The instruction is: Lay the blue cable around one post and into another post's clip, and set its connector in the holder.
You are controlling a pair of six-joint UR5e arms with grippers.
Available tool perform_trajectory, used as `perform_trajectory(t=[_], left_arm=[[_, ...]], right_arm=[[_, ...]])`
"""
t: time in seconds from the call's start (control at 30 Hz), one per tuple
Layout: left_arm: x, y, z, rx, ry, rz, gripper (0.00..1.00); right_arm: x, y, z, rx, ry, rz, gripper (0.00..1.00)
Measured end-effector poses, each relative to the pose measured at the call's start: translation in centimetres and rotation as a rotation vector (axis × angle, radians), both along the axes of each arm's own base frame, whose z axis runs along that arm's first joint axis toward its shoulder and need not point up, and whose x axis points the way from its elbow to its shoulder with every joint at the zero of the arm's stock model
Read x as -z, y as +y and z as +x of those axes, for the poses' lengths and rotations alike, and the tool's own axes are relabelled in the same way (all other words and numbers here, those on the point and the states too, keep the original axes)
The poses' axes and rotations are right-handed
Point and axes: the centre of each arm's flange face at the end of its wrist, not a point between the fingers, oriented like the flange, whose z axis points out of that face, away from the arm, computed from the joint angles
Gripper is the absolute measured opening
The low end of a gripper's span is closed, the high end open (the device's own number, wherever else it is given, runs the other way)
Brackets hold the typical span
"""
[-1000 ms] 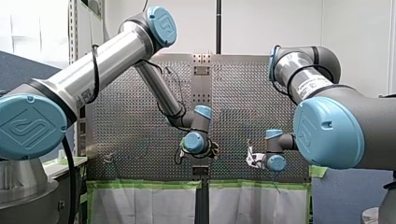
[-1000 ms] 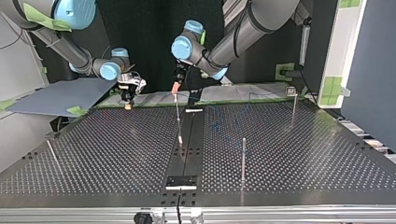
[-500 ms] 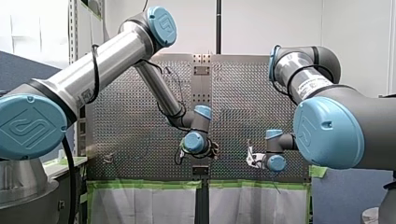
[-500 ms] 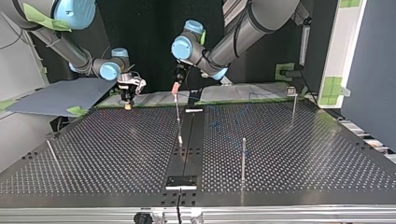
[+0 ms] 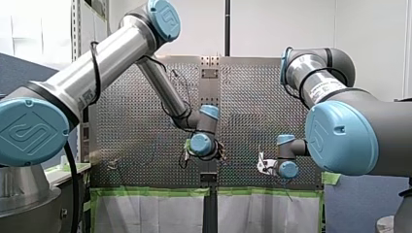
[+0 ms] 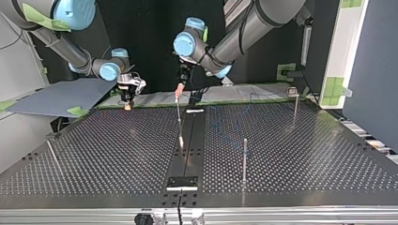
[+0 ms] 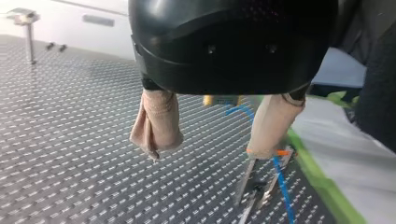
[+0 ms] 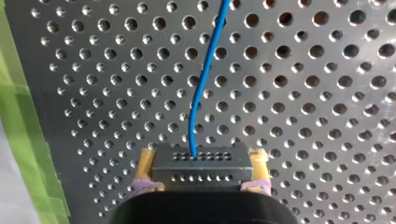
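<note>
In the right wrist view my right gripper (image 8: 201,164) is shut on a dark grey connector (image 8: 201,162), held between its yellow pads (image 8: 145,163). The blue cable (image 8: 201,88) runs out of the connector over the perforated plate. In the top view this gripper (image 6: 126,104) hangs low over the table's far edge, at the left. My left gripper (image 7: 210,149) stands open, with nothing between its beige-padded fingers (image 7: 156,123). Just under one fingertip a metal clip (image 7: 256,185) carries the blue cable (image 7: 282,186). In the top view my left gripper (image 6: 179,92) sits above a thin post (image 6: 179,121).
More posts stand on the table: one near the middle (image 6: 244,158), one topped by a clip at the right (image 6: 294,107), a leaning one at the left (image 6: 51,153). A black block (image 6: 182,182) sits at the near edge. Green tape (image 8: 18,116) lines the table's edge.
My left arm has lifted a little, and its gripper has risen slightly above the thin post. My right arm has stayed put with the connector.
</note>
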Motion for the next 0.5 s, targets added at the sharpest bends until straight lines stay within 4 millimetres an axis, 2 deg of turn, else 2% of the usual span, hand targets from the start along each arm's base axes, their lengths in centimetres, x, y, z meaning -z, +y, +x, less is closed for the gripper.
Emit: perform_trajectory(t=[0.2,0.5], left_arm=[[-1.6,1.2,-0.9,-0.055,-0.009,-0.047,0.99],[-3.3,3.9,-3.3,-0.145,0.045,-0.058,0.99]], right_arm=[[0.0,0.0,-0.1,0.001,-0.001,-0.002,0.0],[0.1,0.0,0.0,-0.001,-0.006,0.002,0.0]])
